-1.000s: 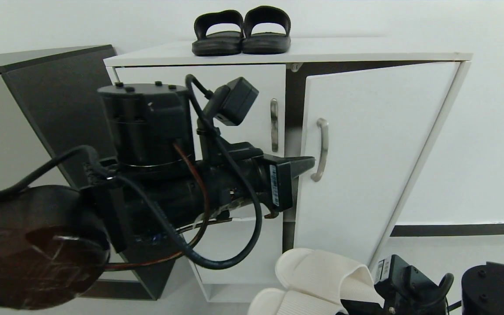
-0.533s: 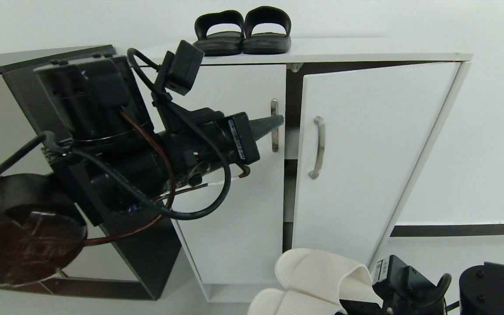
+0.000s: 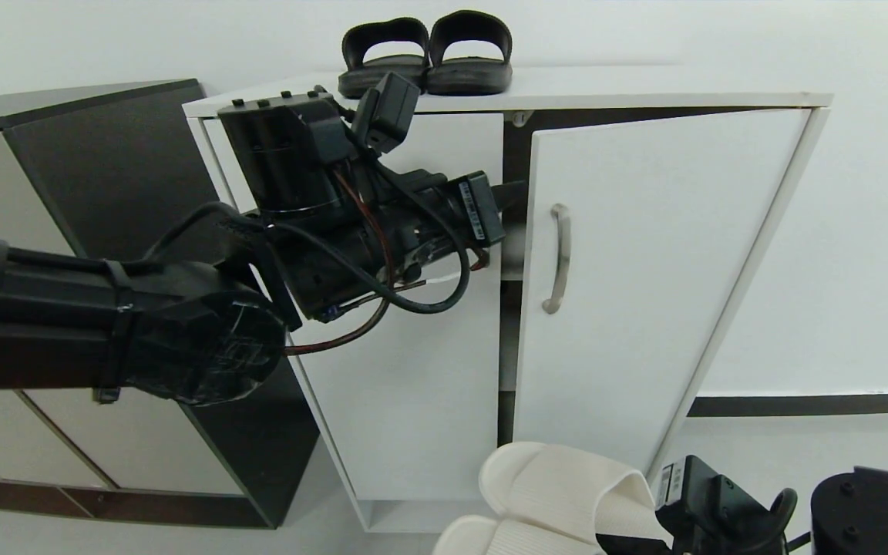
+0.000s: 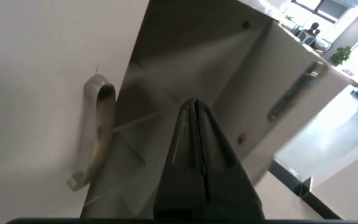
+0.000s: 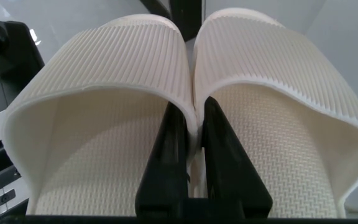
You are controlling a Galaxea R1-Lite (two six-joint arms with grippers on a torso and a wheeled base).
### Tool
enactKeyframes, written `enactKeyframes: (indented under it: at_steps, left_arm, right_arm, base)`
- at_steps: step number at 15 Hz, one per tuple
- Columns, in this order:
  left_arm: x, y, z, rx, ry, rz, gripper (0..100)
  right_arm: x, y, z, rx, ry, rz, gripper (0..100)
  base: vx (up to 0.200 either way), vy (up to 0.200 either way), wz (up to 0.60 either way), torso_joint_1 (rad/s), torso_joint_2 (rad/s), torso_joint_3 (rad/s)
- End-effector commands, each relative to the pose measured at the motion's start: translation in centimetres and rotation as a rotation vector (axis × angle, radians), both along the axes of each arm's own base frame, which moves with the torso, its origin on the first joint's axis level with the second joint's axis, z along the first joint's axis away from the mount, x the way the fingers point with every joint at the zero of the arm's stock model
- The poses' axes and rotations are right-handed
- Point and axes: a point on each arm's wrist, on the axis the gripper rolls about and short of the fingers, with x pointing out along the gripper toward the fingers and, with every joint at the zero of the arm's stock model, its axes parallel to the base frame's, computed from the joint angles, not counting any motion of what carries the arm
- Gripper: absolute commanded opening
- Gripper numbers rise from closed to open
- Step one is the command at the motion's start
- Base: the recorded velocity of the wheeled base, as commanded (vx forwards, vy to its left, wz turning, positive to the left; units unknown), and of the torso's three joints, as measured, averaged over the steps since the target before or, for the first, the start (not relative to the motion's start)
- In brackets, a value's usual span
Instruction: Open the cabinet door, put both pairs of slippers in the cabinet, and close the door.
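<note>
1. The cabinet (image 3: 644, 89) bears the black slippers (image 3: 427, 55) on its top, side by side toward the left rear; they have not moved.
2. The right door (image 3: 644, 270) stands ajar, its handle (image 3: 560, 258) side swung out from the cabinet front; the left door (image 3: 413, 385) lies flush with that front; a dark gap (image 3: 517, 154) shows between the two, much as it did a second ago.
3. The left gripper (image 3: 512, 196) has its jaws pressed together with nothing between them; its tip sits at the gap, high on the cabinet front, just beside the left door's handle (image 4: 98, 137).
4. A second ago that tip was lower, by the foot of the right door's handle; half a second ago it was at the left door's handle; it has since risen and pushed on to the gap.
5. The right gripper (image 5: 194, 111) is low before the cabinet's foot, clenched on the touching inner walls of the white slippers (image 3: 560, 486); the pair is held side by side below the right door, in the same place as before.
</note>
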Motion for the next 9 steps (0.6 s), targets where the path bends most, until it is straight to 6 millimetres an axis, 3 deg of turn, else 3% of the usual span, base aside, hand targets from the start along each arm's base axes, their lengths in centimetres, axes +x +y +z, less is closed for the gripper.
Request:
enactKeyframes:
  at_steps: [1,4,7,9]
  left_arm:
    - [1.1,-0.9,-0.8,0.008,0.011,-0.002,0]
    - [1.8,-1.6,-1.3,0.015,0.020,-0.006,0]
    - [0.8,-2.1,-1.3,0.019,0.022,-0.028,0]
    - [-1.6,-3.5,-2.1,0.040,0.039,-0.098,0]
  right_arm:
    - [-0.2,0.1,0.0,0.000,0.000,0.011,0]
    - [-1.0,0.2,-0.6,-0.027,0.018,0.044,0]
    - [-1.8,0.0,-1.2,-0.055,0.036,0.074,0]
    - [-2.6,-0.2,-1.7,-0.075,0.047,0.099,0]
  base:
    - [0.000,0.000,0.00,0.000,0.00,0.000]
    - [0.000,0.000,0.00,0.000,0.00,0.000]
    - [-0.200,0.000,0.00,0.007,0.00,-0.001]
    - [-0.200,0.000,0.00,0.002,0.00,0.005]
